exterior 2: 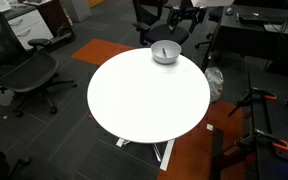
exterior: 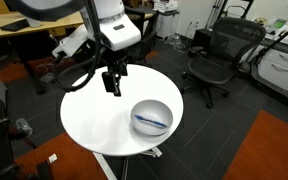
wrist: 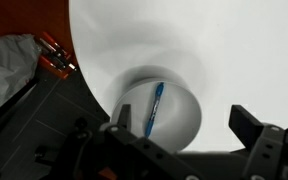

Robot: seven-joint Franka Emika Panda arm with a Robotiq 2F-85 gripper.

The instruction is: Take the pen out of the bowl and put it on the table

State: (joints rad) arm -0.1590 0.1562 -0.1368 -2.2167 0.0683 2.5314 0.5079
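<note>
end effector (exterior: 113, 80) open & empty, above worktop (exterior: 89, 120) nr bowl (exterior: 167, 107). pen (wrist: 155, 108) flat in bowl, apart from end effector; in wrist view btw its jaws.

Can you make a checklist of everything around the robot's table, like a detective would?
Surface: round white table, bare apart from the bowl.
Job's things: blue pen lies inside the grey bowl, which sits near the table's edge.
Clutter: nothing seen on the table; crumpled bag on the floor.
Grippers: gripper open, holding nothing, above the table beside the bowl.
Cables: black cable loops off the arm.
Surroundings: office chair, wooden desk, dark floor with orange carpet.
</note>
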